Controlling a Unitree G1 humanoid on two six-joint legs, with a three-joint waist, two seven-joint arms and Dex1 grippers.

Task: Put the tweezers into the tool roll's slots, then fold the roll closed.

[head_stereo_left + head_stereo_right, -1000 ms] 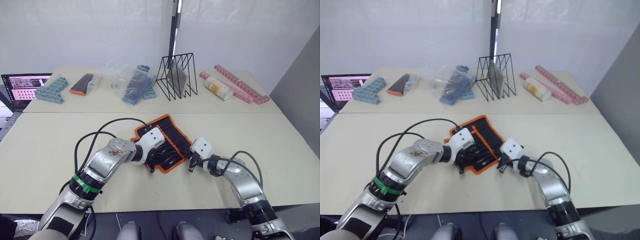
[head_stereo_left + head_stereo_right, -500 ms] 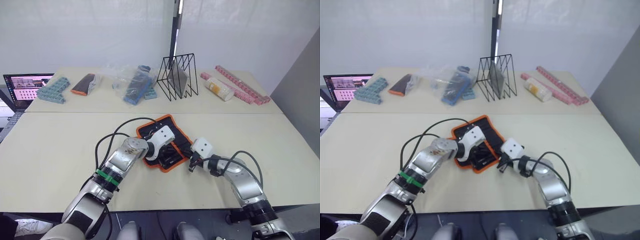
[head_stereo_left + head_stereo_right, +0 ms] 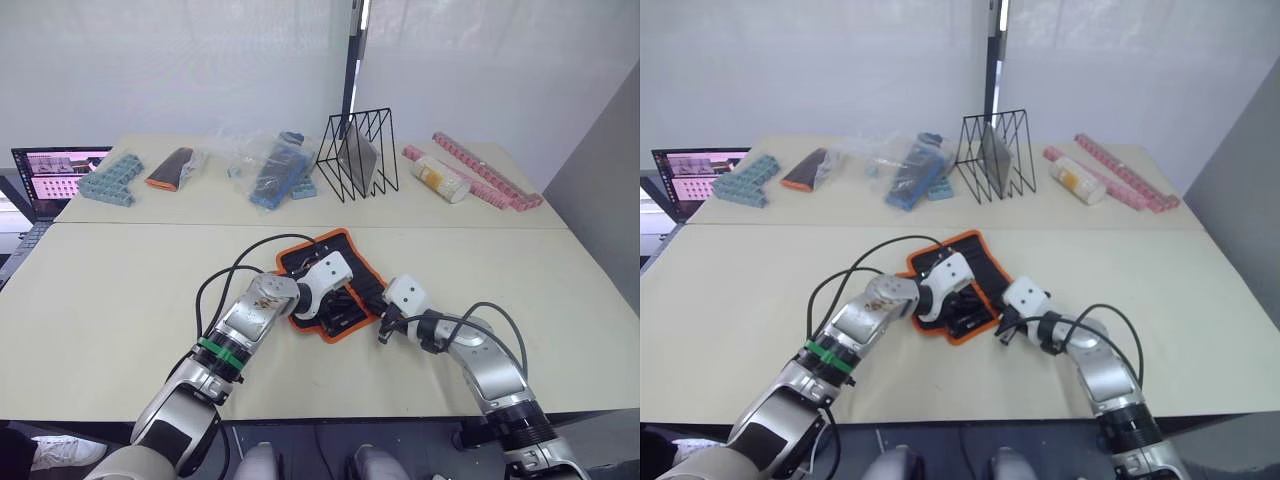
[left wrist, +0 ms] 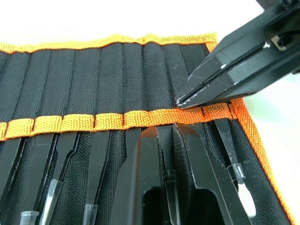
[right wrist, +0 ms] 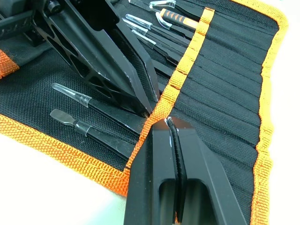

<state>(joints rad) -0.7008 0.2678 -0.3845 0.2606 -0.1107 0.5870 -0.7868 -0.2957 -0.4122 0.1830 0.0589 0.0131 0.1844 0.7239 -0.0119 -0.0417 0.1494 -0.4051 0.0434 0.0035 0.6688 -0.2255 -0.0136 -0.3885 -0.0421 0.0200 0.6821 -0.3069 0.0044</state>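
Tweezers (image 4: pixel 165 180) sit clamped between the closed fingers of the left gripper (image 4: pixel 168 140), the back end at the mouth of one of the slots (image 4: pixel 161 101) just below the orange band. The right gripper (image 5: pixel 169 125), fingers pressed together with nothing between them, touches that same band at the roll's edge. Around both lies the tool roll (image 3: pixel 330 285), spread open on the near table (image 3: pixel 120 290) — other tweezers already pocketed — while a wire rack (image 3: pixel 355 155) stands on the table behind.

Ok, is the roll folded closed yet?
No, the roll lies open flat, its slots showing, with the left gripper shut on a tweezer at one slot.
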